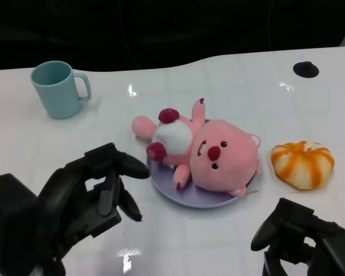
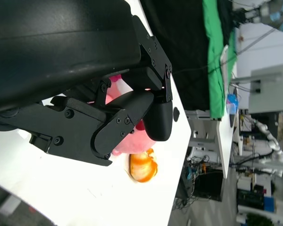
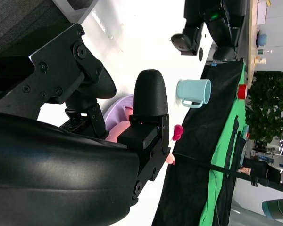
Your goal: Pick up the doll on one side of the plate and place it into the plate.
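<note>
Pink doll (image 1: 213,155) is lying across the plate (image 1: 187,197) mid-desk, overhanging; it may be sliding off. Left hand (image 1: 98,187) is hovering, released and empty. Left wrist view: same. Right wrist view: right hand (image 3: 127,117) is holding nothing, fingers apart.

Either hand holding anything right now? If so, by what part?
Nothing is held. The left hand and right hand are both empty; the doll lies on the plate, untouched.
</note>
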You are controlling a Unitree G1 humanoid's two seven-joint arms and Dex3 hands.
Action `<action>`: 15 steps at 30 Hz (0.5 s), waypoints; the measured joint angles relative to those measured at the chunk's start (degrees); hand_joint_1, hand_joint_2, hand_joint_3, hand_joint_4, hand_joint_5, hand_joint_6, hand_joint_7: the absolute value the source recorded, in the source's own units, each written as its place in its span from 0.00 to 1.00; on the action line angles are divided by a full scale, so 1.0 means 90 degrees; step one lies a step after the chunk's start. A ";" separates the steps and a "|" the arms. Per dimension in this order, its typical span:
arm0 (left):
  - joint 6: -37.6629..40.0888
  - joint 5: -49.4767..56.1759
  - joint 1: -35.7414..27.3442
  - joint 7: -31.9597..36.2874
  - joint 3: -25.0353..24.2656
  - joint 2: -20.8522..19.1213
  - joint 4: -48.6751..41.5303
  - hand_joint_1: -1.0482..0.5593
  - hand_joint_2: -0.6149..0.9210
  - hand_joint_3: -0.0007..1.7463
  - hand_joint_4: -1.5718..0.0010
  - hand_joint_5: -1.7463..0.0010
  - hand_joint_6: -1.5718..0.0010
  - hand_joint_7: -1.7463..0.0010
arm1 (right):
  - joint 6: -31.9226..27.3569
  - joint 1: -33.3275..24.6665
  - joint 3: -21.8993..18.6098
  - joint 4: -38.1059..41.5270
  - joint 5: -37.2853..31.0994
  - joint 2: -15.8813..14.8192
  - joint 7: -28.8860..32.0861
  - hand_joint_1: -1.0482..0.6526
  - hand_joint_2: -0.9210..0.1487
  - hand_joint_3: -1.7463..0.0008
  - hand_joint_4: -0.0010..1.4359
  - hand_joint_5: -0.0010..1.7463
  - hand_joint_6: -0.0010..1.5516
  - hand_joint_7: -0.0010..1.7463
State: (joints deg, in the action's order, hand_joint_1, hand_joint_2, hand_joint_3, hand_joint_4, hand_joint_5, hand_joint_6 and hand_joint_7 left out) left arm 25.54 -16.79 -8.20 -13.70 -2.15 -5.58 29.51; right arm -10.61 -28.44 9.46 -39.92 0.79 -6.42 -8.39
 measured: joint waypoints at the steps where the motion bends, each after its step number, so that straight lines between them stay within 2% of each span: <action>1: 0.0148 -0.0093 -0.0090 0.0053 -0.0043 0.0012 0.0083 0.60 0.77 0.72 0.52 0.00 0.57 0.15 | -0.0001 0.0003 0.0009 0.0000 0.0002 0.0003 0.0000 0.66 0.43 0.23 0.49 1.00 0.37 0.90; 9: 0.0935 -0.0536 -0.0604 0.0199 -0.0209 -0.0019 0.0541 0.62 0.78 0.72 0.47 0.00 0.55 0.12 | -0.0009 0.0012 0.0027 -0.0001 0.0015 0.0016 0.0004 0.67 0.44 0.23 0.49 1.00 0.37 0.90; 15: 0.1177 -0.0672 -0.0805 0.0251 -0.0211 -0.0055 0.0670 0.62 0.77 0.73 0.46 0.00 0.56 0.07 | -0.0005 0.0013 -0.0009 0.0001 0.0017 0.0011 0.0003 0.67 0.44 0.23 0.49 1.00 0.37 0.90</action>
State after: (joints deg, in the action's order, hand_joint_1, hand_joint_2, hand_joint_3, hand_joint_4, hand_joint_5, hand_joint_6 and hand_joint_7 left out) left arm 36.13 -22.83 -15.44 -11.44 -4.05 -6.08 35.54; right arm -10.65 -28.32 9.38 -39.91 0.94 -6.32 -8.37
